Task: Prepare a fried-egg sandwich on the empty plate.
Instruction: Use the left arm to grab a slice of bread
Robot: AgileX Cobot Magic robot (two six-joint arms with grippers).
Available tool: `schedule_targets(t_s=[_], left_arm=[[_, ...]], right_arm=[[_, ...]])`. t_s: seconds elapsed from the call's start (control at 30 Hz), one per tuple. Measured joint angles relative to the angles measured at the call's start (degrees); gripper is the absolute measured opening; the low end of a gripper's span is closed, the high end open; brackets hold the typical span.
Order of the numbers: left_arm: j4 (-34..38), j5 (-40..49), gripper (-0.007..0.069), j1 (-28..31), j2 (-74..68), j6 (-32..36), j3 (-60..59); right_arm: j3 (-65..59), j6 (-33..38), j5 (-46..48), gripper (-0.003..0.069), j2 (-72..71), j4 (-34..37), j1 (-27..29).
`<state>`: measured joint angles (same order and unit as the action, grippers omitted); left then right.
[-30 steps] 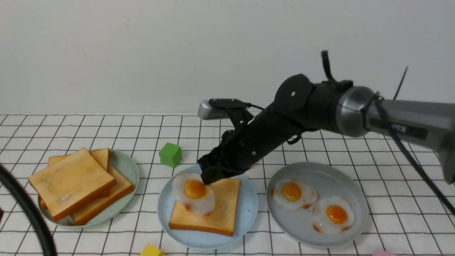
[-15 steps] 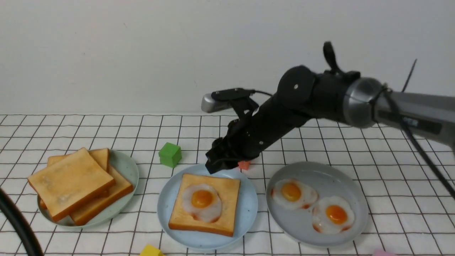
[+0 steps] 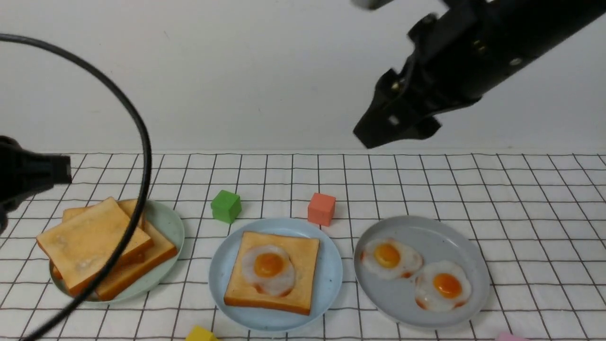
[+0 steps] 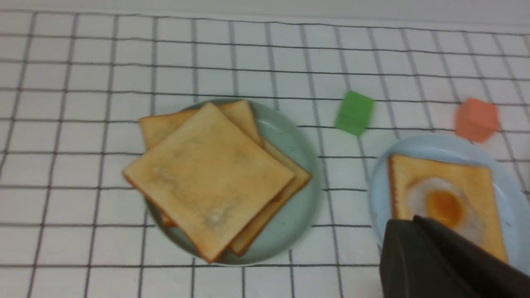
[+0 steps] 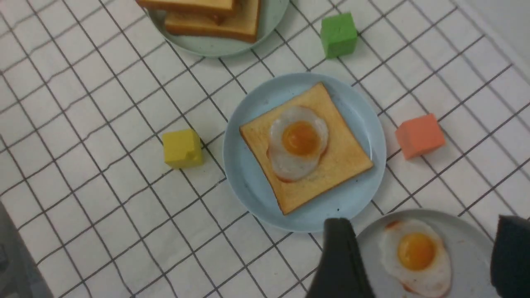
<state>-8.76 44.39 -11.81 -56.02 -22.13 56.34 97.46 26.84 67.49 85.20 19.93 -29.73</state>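
Looking across, you find your right gripper (image 5: 425,221) spread wide and empty, your left gripper (image 4: 412,221) pinched together. A fried egg (image 3: 268,266) tops one toast slice (image 3: 305,270) on the light-blue plate (image 3: 221,279).

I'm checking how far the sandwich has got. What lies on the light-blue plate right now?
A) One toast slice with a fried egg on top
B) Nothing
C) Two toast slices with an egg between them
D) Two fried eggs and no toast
A: the light-blue plate holds a single toast slice with one fried egg lying uncovered on it, and no second slice over the egg.
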Motion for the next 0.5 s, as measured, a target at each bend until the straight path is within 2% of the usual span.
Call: schedule_targets(t_s=[0.03,0.17,0.27,0.3,0.33,0.37,0.47,0.5], left_arm=[[-0.25,0.24,0.0017,0.26,-0.34,-0.35,0.0],[0.15,6.46,0.002,7.56,-6.9,-2.21,5.1],[6.14,8.03,0.002,14.61,-10.03,0.02,6.35],[6.14,8.03,0.002,14.61,-10.03,0.02,6.35],[8.76,8.33,0.002,16.95,-10.97,1.07,6.45],[13.33,8.94,0.0021,21.03,-12.97,2.83,6.5],[20.84,9.37,0.0029,26.62,-17.07,4.48,6.5],[21.25,9.37,0.003,27.31,-17.73,4.55,6.5]], right_arm=[[0.0,0.21,0.0,0.0479,-0.48,0.24,0.0],[-7.9,3.96,-0.47,0.0476,-10.53,5.1,0.0],[-14.08,5.07,-0.47,0.0424,-17.02,5.2,0.0],[-14.43,5.12,-0.47,0.0417,-17.39,5.14,0.0],[-16.01,5.18,-0.47,0.0377,-18.84,5.08,0.0],[-18.07,5.17,-0.4,0.0294,-21.87,5.22,0.0],[-20.73,4.81,-0.4,0.0112,-25.82,6.85,0.0],[-20.87,4.76,-0.4,0.01,-26.02,6.85,0.0]])
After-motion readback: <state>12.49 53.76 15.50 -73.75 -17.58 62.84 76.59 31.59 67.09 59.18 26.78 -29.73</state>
